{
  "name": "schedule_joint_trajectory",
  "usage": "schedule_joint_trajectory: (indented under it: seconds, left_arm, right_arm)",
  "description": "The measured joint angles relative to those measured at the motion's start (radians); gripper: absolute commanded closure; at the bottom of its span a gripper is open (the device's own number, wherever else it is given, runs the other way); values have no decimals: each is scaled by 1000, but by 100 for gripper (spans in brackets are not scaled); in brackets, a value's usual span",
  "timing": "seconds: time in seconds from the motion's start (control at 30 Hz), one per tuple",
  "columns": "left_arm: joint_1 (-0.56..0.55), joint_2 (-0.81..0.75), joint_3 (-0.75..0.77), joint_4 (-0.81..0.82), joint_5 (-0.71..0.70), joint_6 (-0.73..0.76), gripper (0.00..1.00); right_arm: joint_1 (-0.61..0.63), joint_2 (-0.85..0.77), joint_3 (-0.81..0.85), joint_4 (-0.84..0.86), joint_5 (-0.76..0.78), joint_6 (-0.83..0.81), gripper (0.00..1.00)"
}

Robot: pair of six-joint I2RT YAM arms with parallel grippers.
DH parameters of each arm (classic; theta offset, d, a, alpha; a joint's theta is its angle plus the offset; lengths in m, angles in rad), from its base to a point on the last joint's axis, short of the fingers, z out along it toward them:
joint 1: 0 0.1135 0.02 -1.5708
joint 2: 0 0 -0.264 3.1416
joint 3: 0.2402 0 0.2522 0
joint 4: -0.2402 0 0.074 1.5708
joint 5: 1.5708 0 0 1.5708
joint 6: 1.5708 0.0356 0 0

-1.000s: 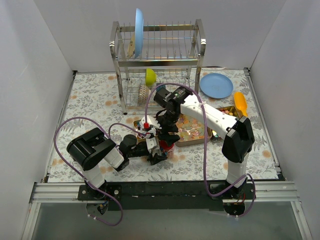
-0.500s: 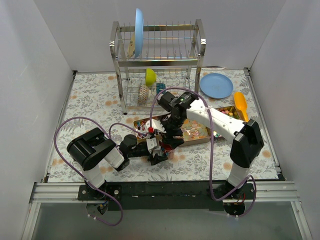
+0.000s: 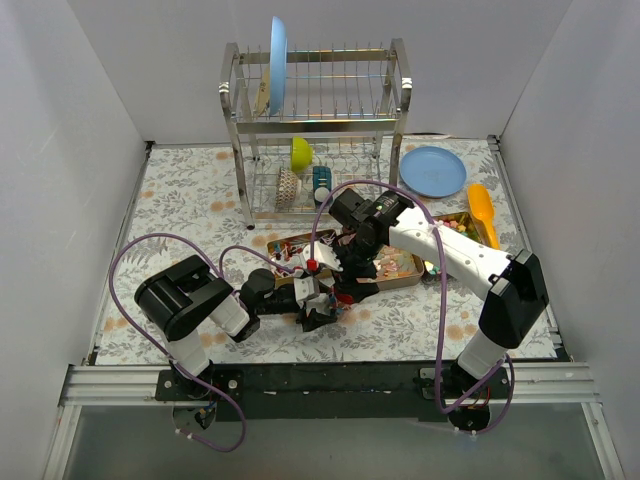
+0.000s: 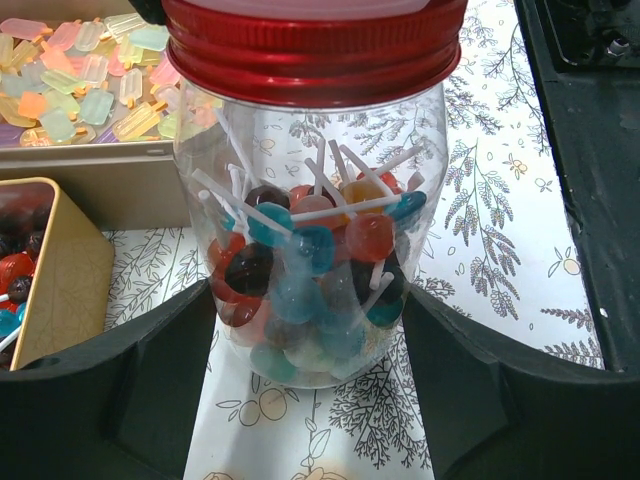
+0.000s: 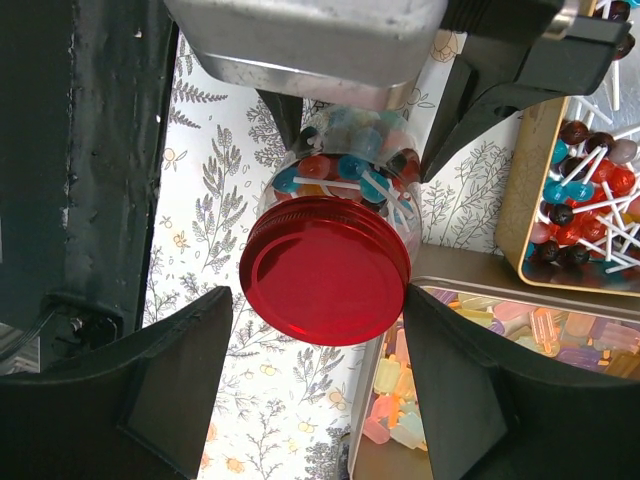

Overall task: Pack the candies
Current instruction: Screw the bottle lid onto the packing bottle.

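The left gripper (image 4: 310, 335) squeezes one jar (image 4: 335, 140) by its sides, same spot as before. The jar stands on the table (image 3: 200, 200), and candies (image 4: 300, 260) on sticks fill its lower half. One red lid (image 5: 325, 270) sits on top. The right gripper (image 5: 318, 305) has shifted slightly right and still hangs over the lid, a finger (image 5: 170, 390) on each side; it is hard to tell if they press it. That arm's elbow has swung out to the right. Just past the jar are three trays of more candies: a gold tin (image 4: 60, 270), a flat tray (image 5: 440, 275), and a second tin (image 3: 462, 222) beside one orange scoop (image 3: 481, 208). Farther back are two blue plates (image 3: 433, 171) and one rack (image 3: 315, 100), with a teal thing (image 3: 321, 183) now showing.
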Motion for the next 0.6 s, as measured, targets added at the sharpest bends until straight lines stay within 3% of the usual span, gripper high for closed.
schedule_joint_trajectory:
  seconds: [0.33,0.6]
  left_arm:
    - [0,6,2,-3,2,-1,100]
    - [3,14,2,-9,1,-7,100]
  right_arm:
    - [1,0,1,1,-23,-47,19]
    - [14,0,-14,43,-37,-94,24]
